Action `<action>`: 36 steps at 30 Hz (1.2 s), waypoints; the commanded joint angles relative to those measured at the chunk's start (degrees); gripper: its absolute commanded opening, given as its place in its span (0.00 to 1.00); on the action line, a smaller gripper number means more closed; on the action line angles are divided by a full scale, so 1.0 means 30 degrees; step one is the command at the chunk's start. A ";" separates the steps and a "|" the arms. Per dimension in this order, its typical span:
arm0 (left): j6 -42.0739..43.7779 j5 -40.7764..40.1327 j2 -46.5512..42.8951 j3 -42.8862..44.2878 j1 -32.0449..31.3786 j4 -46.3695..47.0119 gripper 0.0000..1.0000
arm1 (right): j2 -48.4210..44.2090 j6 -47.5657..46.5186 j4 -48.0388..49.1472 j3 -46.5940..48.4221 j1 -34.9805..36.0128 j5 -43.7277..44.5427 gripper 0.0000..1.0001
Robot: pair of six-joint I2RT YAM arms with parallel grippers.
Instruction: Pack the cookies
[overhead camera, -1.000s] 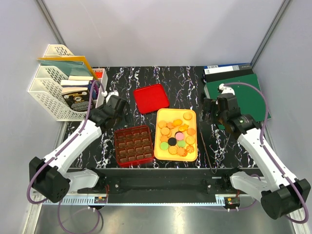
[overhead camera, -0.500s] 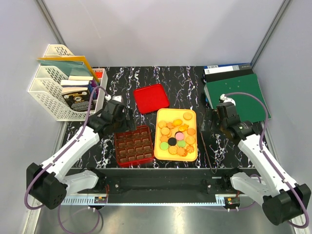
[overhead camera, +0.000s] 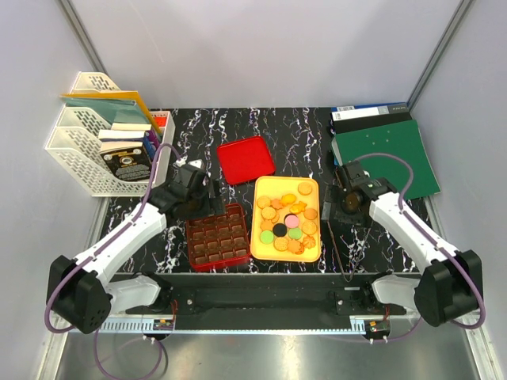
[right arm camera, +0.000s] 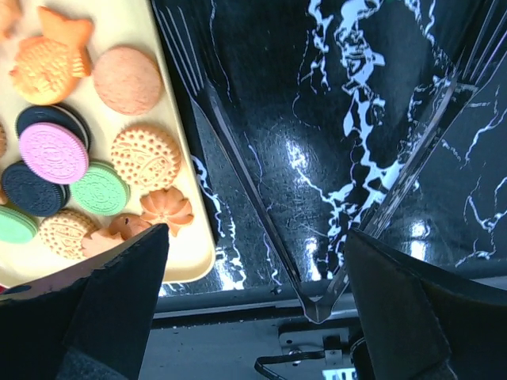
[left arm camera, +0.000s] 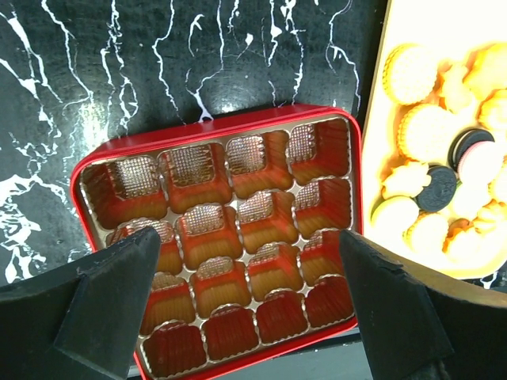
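Note:
The cookies [overhead camera: 287, 222] lie piled on a yellow tray [overhead camera: 257, 245]: mostly orange, with some green, pink and black. In the right wrist view the cookies [right arm camera: 95, 150] fill the upper left. A red grid box [overhead camera: 217, 237] with bare compartments sits left of the tray. My left gripper [overhead camera: 207, 198] hovers open over the box's far edge. From the left wrist, that gripper [left arm camera: 248, 237] frames the box [left arm camera: 222, 237] with nothing between its fingers. My right gripper [overhead camera: 339, 202] stands open just right of the tray. The right gripper [right arm camera: 257, 233] is above bare table and clear tongs [right arm camera: 253, 190].
A red lid [overhead camera: 245, 159] lies behind the box and tray. A white file rack [overhead camera: 95, 146] stands at the far left. Green and dark folders [overhead camera: 388, 154] are stacked at the far right. The table's near edge runs just below the box and tray.
My left arm has swung right and nearer, bringing its gripper over the red box. My right arm has turned left and down toward the tray's right edge. Both grippers stayed open.

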 commanded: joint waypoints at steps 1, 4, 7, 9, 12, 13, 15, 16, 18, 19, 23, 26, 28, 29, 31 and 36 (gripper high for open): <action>-0.0431 0.0678 0.0179 -0.0273 -0.0048 0.0849 0.99 | 0.0930 0.1083 -0.0310 0.0509 0.0083 -0.0215 0.95; -0.0548 0.0736 0.0179 -0.0273 -0.0019 0.0849 0.99 | 0.1839 0.1435 0.0478 0.0100 0.0083 -0.0656 0.81; -0.0432 0.0765 0.0150 -0.0215 -0.0019 0.0849 0.99 | 0.2484 0.1729 0.1562 -0.0369 0.0083 -0.1182 0.61; -0.0373 0.0736 0.0034 -0.0185 -0.0048 0.0820 0.99 | 0.3067 0.1875 0.1917 -0.0546 0.0083 -0.1388 0.60; -0.0402 0.0707 -0.0142 -0.0273 -0.0019 0.0819 0.99 | 0.3859 0.1963 0.2445 -0.0839 0.0083 -0.1272 0.62; -0.0431 0.0707 -0.0201 -0.0360 -0.0019 0.0791 0.99 | 0.3978 0.1935 0.2736 -0.1043 0.0054 -0.1185 0.62; -0.0432 0.0678 -0.0260 -0.0477 -0.0048 0.0761 0.99 | 0.4476 0.2022 0.2972 -0.1132 0.0054 -0.1009 0.63; -0.0432 0.0649 -0.0260 -0.0507 -0.0048 0.0732 0.99 | 0.4652 0.1993 0.3205 -0.1249 0.0054 -0.1008 0.63; -0.0432 0.0590 -0.0260 -0.0624 -0.0019 0.0674 0.99 | 0.5208 0.1993 0.3470 -0.1396 0.0054 -0.0979 0.63; -0.0432 0.0590 -0.0231 -0.0653 -0.0019 0.0673 0.99 | 0.5442 0.1993 0.3674 -0.1426 0.0054 -0.1008 0.63; -0.0373 0.0502 -0.0172 -0.0712 -0.0048 0.0586 0.99 | 0.6235 0.1993 0.3909 -0.1192 0.0054 -0.0921 0.47; -0.0315 0.0473 -0.0114 -0.0713 -0.0048 0.0556 0.99 | 0.6207 0.2022 0.3999 -0.0958 0.0054 -0.0279 0.28; -0.0285 0.0414 -0.0114 -0.0654 -0.0019 0.0469 0.99 | 0.6060 0.1993 0.3911 -0.0636 0.0054 0.0103 0.23; -0.0227 0.0385 -0.0142 -0.0625 -0.0048 0.0439 0.99 | 0.5799 0.1993 0.3853 -0.0345 0.0054 0.0598 0.17; -0.0139 0.0269 -0.0201 -0.0653 -0.0048 0.0351 0.99 | 0.5621 0.1847 0.3532 0.0037 0.0083 0.1099 0.15; 0.0242 0.0063 -0.0143 -0.0537 -0.0019 0.0147 0.99 | 0.5474 0.1174 0.2274 0.1792 0.0054 0.2799 0.00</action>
